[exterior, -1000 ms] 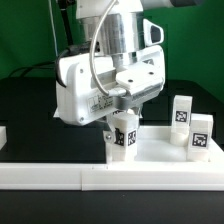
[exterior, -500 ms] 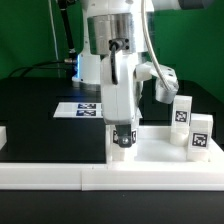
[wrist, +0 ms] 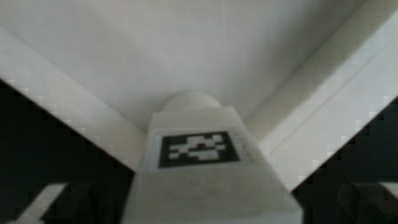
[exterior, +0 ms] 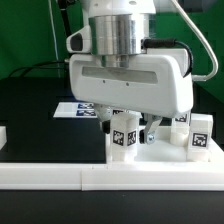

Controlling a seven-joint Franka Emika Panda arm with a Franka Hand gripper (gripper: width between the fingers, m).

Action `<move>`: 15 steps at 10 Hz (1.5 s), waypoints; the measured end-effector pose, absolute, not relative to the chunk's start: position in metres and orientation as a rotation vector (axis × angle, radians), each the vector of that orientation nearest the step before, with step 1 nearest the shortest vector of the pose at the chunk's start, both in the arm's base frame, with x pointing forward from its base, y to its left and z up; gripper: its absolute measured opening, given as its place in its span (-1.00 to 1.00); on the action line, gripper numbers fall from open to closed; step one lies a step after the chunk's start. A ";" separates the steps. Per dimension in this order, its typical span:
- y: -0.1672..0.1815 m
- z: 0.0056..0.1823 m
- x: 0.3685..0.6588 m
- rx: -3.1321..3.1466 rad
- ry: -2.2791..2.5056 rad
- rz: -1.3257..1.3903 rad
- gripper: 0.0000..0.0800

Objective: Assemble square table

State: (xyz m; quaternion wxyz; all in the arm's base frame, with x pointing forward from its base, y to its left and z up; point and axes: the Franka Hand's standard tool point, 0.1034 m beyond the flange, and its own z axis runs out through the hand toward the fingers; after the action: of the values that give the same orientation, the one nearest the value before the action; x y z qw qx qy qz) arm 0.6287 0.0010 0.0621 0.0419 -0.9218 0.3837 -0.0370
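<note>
Nearest the exterior camera, the long white border rail (exterior: pixel 60 173) runs along the table's front edge, smooth and matte, seemingly there as a stop to square parts against. Just behind it lies the white plastic square slab (exterior: pixel 150 152), flat and hard-looking. A small white blocky leg (exterior: pixel 124 135) with a black-and-white tag stands upright at the slab's corner toward the exterior view's left, probably over a corner socket so it can be turned home. The two-finger gripper (exterior: pixel 128 120) hangs directly over this leg. The wrist view shows the tagged leg (wrist: pixel 199 150) between pale out-of-focus shapes, and the fingers stand open, not gripping it. Further toward the exterior view's right, two more tagged legs (exterior: pixel 199 134) wait upright, close together. Behind all this, the flat marker board (exterior: pixel 72 109) lies on the black table (exterior: pixel 25 105).
</note>
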 end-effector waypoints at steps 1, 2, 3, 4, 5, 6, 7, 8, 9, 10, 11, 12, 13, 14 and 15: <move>0.001 0.062 0.629 -2.816 1.186 -0.111 0.62; 0.001 0.062 0.628 -2.790 1.245 -0.108 0.34; 0.001 0.062 0.628 -2.775 1.275 -0.107 0.34; 0.001 0.061 0.627 -2.705 1.408 -0.094 -0.17; 0.000 0.061 0.627 -2.619 1.557 -0.086 -0.27; 0.000 0.061 0.627 -2.580 1.621 -0.082 -0.27; 0.000 0.061 0.627 -2.508 1.729 -0.071 -0.27; -0.001 0.061 0.626 -2.386 1.897 -0.048 -0.27; -0.001 0.060 0.625 -2.258 2.046 -0.032 -0.27; -0.002 0.060 0.624 -2.118 2.191 -0.016 -0.27; -0.002 0.060 0.624 -2.010 2.288 -0.003 -0.27; -0.001 0.060 0.623 -1.879 2.389 0.019 -0.27; -0.001 0.061 0.623 -1.758 2.476 0.036 -0.27; -0.001 0.061 0.623 -1.677 2.531 0.047 -0.27; -0.002 0.061 0.623 -1.613 2.573 0.054 -0.26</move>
State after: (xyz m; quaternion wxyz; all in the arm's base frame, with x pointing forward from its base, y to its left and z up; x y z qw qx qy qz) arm 0.6231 -0.0020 0.0609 0.0520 -0.5304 0.8460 0.0176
